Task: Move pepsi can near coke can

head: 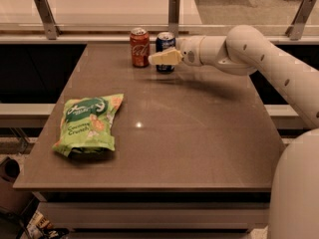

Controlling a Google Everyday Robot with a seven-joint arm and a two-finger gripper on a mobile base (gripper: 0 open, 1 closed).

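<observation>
- Cans stand side by side at the far edge of the table [199,133]: the pepsi can [165,41] is upright just right of the coke can [139,48], with a narrow gap between them.
- Gripper [155,58] sits at the pepsi can, its cream tip crossing the front of the can's middle and pointing left toward the coke can; whether it is clamped on the can or loose around it, I cannot tell.
- Arm [249,51] comes in from the right, low over the far right part of the tabletop.
- Green chip bag [89,123] lies flat near the left edge, toward the front, well apart from both cans.
- Behind the cans runs a raised ledge with a metal post [173,14] directly beyond them, leaving little room on that side.
- Bare tabletop spreads across the centre, front and right.
- Dark drops flank the table's left and right edges.
</observation>
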